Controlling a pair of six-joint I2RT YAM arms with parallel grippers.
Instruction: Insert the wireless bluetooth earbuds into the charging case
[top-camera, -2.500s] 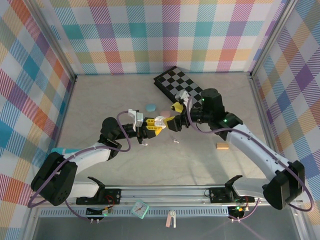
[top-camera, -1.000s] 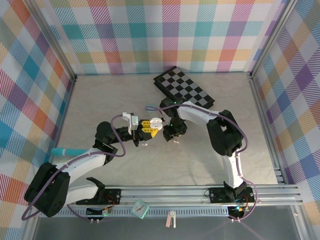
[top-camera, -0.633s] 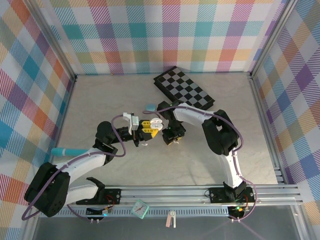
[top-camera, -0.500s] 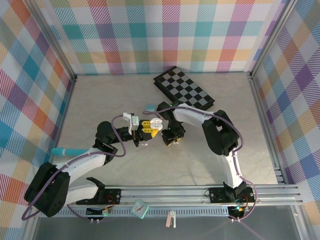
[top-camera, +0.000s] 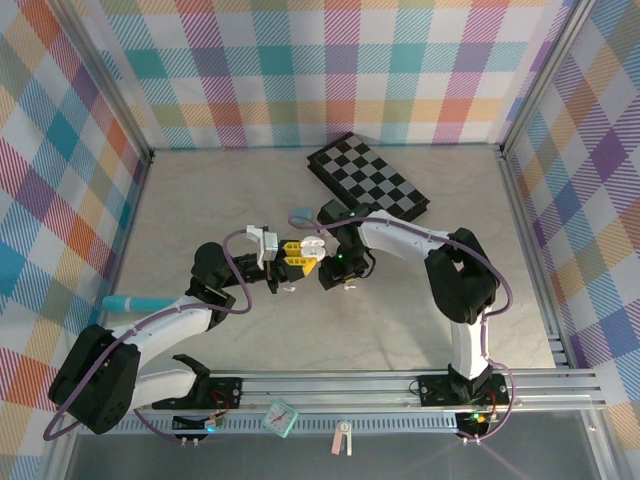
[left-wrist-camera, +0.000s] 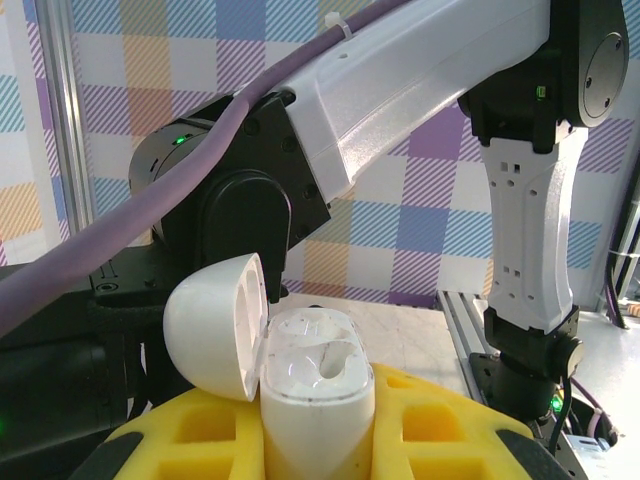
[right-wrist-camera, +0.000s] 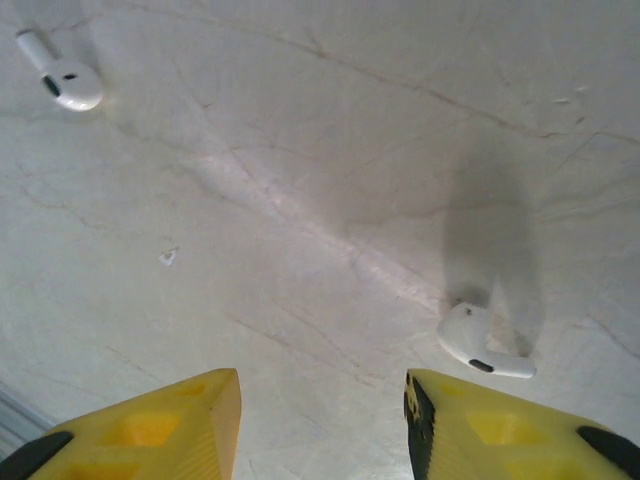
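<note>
Above veined stone (right-wrist-camera: 300, 200), right tool (right-wrist-camera: 322, 400) gapes empty; left tool (left-wrist-camera: 320, 445) clamps glossy rounded case (left-wrist-camera: 318, 385)

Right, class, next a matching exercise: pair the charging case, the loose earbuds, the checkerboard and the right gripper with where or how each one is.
Things:
1. charging case
2. earbuds
3. checkerboard
4. right gripper

Places or states:
A. flat at the far side of the table
B. jaws apart over the bare tabletop
C. lid open, clamped in the left gripper
D. lying loose on the tabletop, apart from each other

Pairs: 1-C, 2-D, 3-A, 4-B
</note>
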